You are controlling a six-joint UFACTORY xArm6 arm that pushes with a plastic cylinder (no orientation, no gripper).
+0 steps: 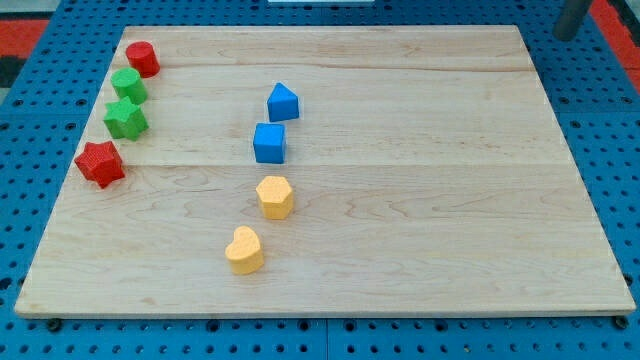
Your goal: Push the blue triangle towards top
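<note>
The wooden tabletop [420,230] carried eight blocks. The blue triangle [283,102] sat left of centre, just above the blue cube [270,143]. The rod's rounded end showed at the view's top right; my tip, the end effector, was in frame, hovering over the blue base just off the board. Best would be entering between those two blocks, pushing centrally upward.

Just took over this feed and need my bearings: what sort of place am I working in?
Probably a lab tabletop rig for block pushing: a pale wooden board lies on a blue perforated base, with small coloured blocks like the blue triangle and blue cube. My tip sits at the view's top right.
</note>
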